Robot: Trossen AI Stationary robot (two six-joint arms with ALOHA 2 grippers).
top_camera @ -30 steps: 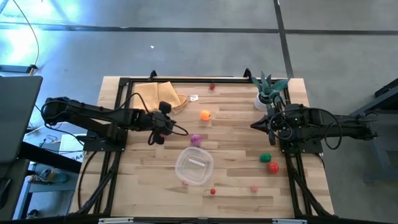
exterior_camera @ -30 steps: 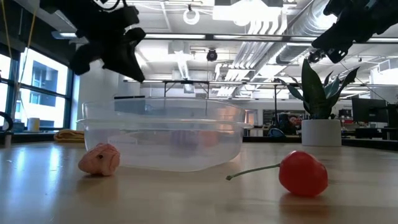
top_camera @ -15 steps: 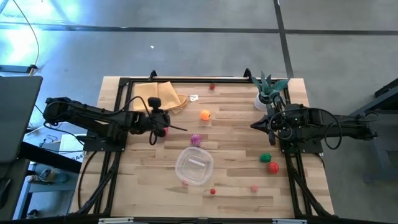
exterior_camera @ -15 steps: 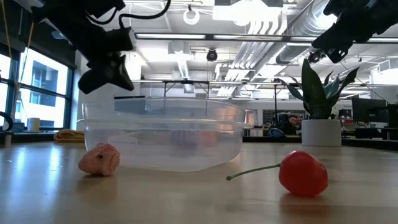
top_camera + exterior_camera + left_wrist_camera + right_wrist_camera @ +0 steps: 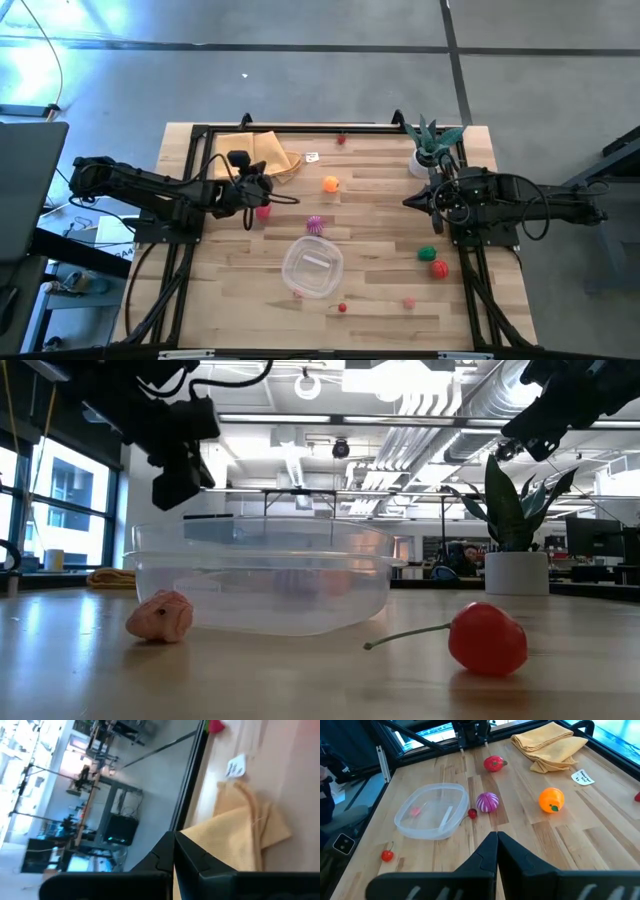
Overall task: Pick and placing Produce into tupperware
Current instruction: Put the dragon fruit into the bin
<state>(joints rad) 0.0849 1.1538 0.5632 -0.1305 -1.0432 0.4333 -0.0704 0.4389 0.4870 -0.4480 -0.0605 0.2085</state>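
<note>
My left jaws point(image 5: 262, 188) were clenched on nothing, hanging behind a red fruit point(image 5: 263, 211) near the tabletop's left edge; the right jaws point(image 5: 410, 200) waited clenched by the right edge. I judged they must tilt down over the fruit first, then part and drop; the container point(image 5: 312, 266) sat near the tabletop's middle, toward its front edge.

Light: bright, even, from ceiling lamps point(image 5: 310, 382) overhead.
Glare: blue-white patch on floor point(image 5: 30, 50).
Blur: left wrist view soft throughout.
</note>
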